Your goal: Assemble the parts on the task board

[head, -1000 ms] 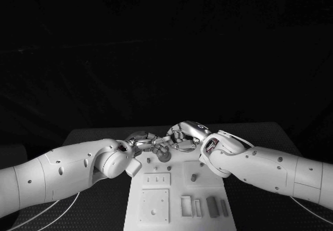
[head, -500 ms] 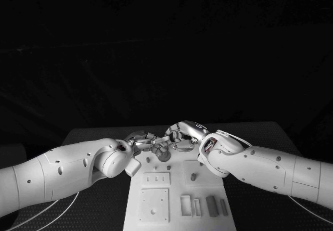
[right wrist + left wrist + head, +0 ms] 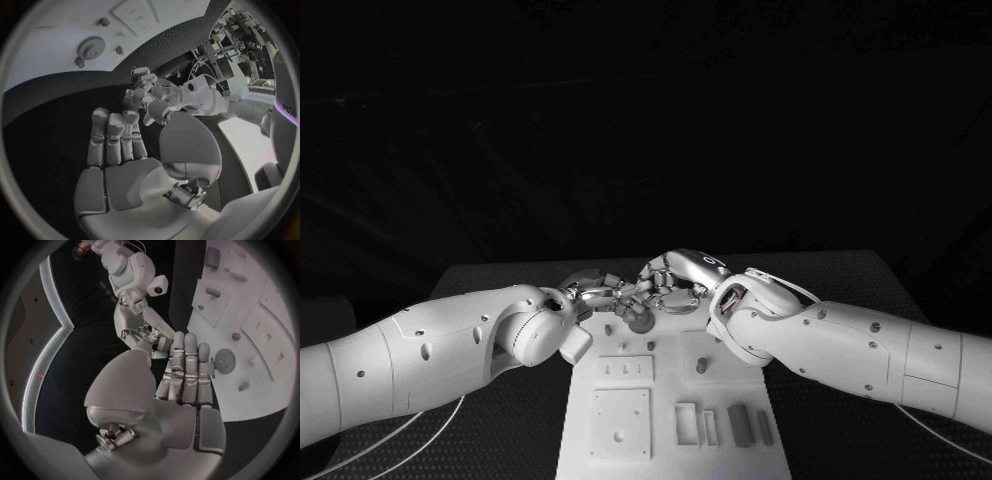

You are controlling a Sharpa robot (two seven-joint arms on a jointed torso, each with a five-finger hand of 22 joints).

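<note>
Task board (image 3: 678, 440), a white plate, lies at the middle of the black table (image 3: 488, 285), carrying small grey parts: a toothed gear (image 3: 640, 322) near its far end, a short peg (image 3: 702, 364) at mid-board, and bars lying flat beside empty frames at the near end. Left hand (image 3: 593, 290) and right hand (image 3: 679, 282) meet above the far end, close beside the gear. In both wrist views the fingers (image 3: 187, 365) lie straight and side by side, holding nothing; right fingers (image 3: 115, 135) likewise.
</note>
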